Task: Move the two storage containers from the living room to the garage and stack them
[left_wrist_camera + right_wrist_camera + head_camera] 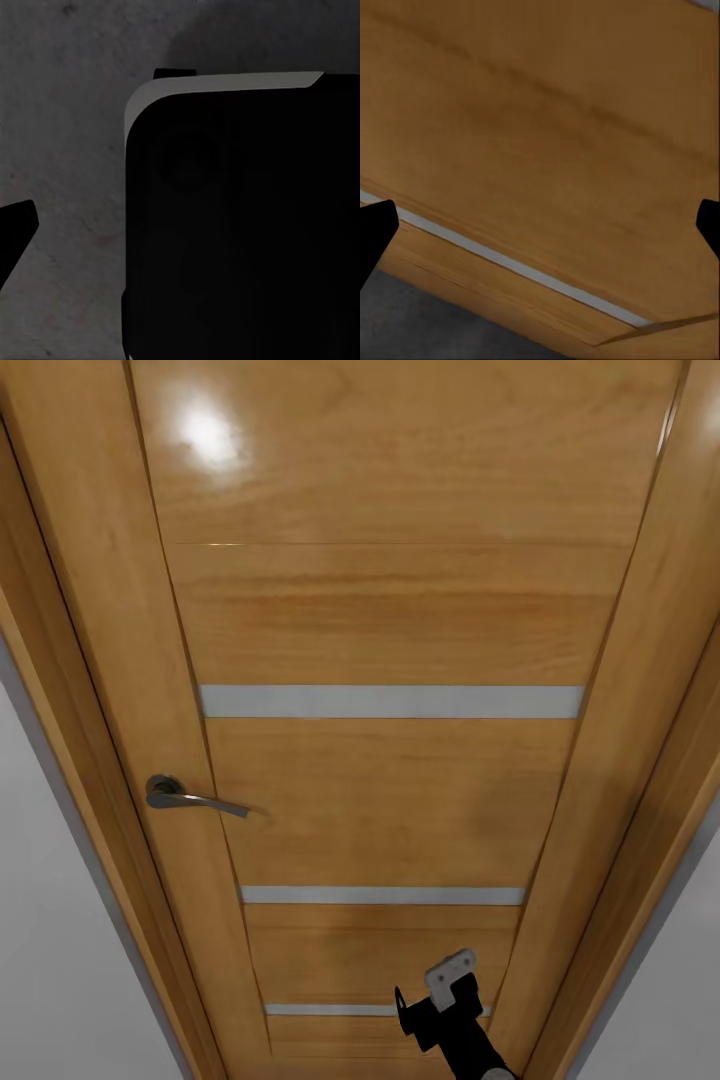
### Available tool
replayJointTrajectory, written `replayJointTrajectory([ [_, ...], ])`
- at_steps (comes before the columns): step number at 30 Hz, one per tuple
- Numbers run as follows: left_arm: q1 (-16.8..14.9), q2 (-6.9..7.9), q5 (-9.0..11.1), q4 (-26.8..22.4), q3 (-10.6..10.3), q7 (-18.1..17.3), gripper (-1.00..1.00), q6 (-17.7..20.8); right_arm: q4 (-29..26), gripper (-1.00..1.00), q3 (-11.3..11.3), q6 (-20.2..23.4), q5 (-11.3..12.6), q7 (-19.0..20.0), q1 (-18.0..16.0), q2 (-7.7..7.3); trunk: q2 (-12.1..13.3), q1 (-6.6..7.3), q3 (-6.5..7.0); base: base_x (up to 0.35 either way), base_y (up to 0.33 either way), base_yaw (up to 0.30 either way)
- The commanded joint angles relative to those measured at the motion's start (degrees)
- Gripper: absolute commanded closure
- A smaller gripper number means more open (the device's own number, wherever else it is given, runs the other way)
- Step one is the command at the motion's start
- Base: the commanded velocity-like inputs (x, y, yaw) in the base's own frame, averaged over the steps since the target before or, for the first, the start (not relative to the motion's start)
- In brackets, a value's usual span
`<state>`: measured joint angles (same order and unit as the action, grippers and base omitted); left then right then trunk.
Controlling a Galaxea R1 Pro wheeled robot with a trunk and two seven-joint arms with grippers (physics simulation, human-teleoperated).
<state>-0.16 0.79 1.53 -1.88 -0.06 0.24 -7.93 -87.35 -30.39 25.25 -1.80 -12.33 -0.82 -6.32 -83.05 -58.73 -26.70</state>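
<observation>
Facing an orange wooden door point(390, 620), shut in its frame and seen from close up, with white wall point(60, 920) at the view's left edge. No storage container anywhere in these views, so its bearing from either gripper cannot be told; probably at the garage doorway, in transit.

Furthest left on the door, near the latch-side stile of the panel: a dark metal lever handle point(190, 797), rosette towards the frame, lever pointing right along the door face, long axis level. Next, three pale horizontal inlay strips point(390, 701), one above another.

Low and right of centre, the right gripper point(440, 1000) raised close before the door's bottom panels, well below and to the right of the handle. From its wrist view, two dark fingertips point(375, 232) far apart at the frame edges, nothing between them: spread wide and empty, aimed at the door's lower edge where wood meets dark grey floor point(420, 322).

Left gripper: from its wrist view, one dark fingertip point(16, 225) over grey speckled concrete point(67, 112) beside a large black rounded body point(240, 225); open or closed cannot be told.

Judged from this: the right arm nearer the door, with up and leftward the way to the handle.
</observation>
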Motion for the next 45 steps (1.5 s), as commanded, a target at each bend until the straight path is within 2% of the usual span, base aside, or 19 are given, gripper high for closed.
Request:
replayJointTrajectory([
  [1,0.0,0.00,0.1,0.0,0.0,0.0,-1.00,-0.2,-0.1,-1.00,-0.2,0.4,-1.5,-0.7,-0.1,0.20,0.0,0.00,-0.06,0.000,0.000,0.000],
  [5,0.0,0.00,0.2,0.0,0.0,0.0,-1.00,-0.2,-0.1,-1.00,-0.2,0.4,-3.3,-1.0,-0.7,0.35,0.0,0.00,-0.06,0.000,0.000,0.000],
  [6,0.0,0.00,0.2,0.0,0.0,0.0,-1.00,-0.2,0.8,-1.00,-0.1,0.5,-3.7,-1.0,-4.6,2.25,0.0,0.00,-0.06,0.000,0.000,0.000],
  [9,0.0,0.00,0.1,0.0,0.0,0.0,-1.00,-0.2,2.7,-1.00,-0.1,0.4,-3.7,-1.1,-6.8,4.77,0.0,0.00,-0.06,0.000,0.000,0.000],
  [15,0.0,0.00,0.2,0.0,0.0,0.0,-1.00,-0.2,10.8,-1.00,-0.1,-0.1,-3.7,-1.0,-13.1,7.08,0.0,0.00,-0.06,0.000,0.000,0.000],
  [20,0.0,0.00,0.2,0.0,0.0,0.0,-1.00,-0.2,15.5,-1.00,-0.1,-0.3,-3.7,-1.0,-16.3,9.33,0.0,0.00,-0.06,0.000,0.000,0.000],
  [30,0.0,0.00,0.2,0.0,0.0,0.0,-1.00,-0.2,17.8,-1.00,-0.1,-0.3,-3.7,-0.9,-18.6,10.76,0.0,0.00,-0.06,0.000,0.000,0.000],
  [32,0.0,0.00,0.1,0.0,0.0,0.0,-1.00,-0.2,19.4,-1.00,-0.1,-0.3,-3.7,-1.2,-19.9,11.58,0.0,0.00,-0.06,0.000,0.000,0.000],
  [33,0.0,0.00,0.2,0.0,0.0,0.0,-1.00,-0.2,21.3,-1.00,-0.1,-0.3,-3.7,-1.4,-21.0,12.40,0.0,0.00,-0.06,0.000,0.000,0.000],
  [34,0.0,0.00,0.2,0.0,0.0,0.0,-1.00,-0.2,28.3,-1.00,-0.1,-0.4,-3.8,-1.7,-25.6,14.69,0.0,0.00,-0.06,0.000,0.000,0.000],
  [38,0.0,0.00,0.2,0.0,0.0,0.0,-1.00,-0.2,30.4,-1.00,-0.1,-0.2,-3.8,-3.7,-27.4,16.31,0.0,0.00,-0.06,0.000,0.000,0.000],
  [39,0.0,0.00,0.2,0.0,0.0,0.0,-1.00,-0.2,30.6,-1.00,-0.1,-0.1,-3.8,-4.4,-27.7,16.31,0.0,0.00,-0.06,0.000,0.000,0.000],
  [40,0.0,0.00,0.2,0.0,0.0,0.0,-1.00,-0.2,32.2,-1.00,-0.1,-0.1,-3.8,-5.6,-29.4,16.31,0.0,0.00,-0.06,0.000,0.000,0.000],
  [45,0.0,0.00,0.1,0.0,0.0,0.0,-1.00,-0.2,37.4,-1.00,0.0,-0.1,-3.7,-6.2,-33.8,16.31,0.0,0.00,-0.06,0.000,0.000,0.000],
])
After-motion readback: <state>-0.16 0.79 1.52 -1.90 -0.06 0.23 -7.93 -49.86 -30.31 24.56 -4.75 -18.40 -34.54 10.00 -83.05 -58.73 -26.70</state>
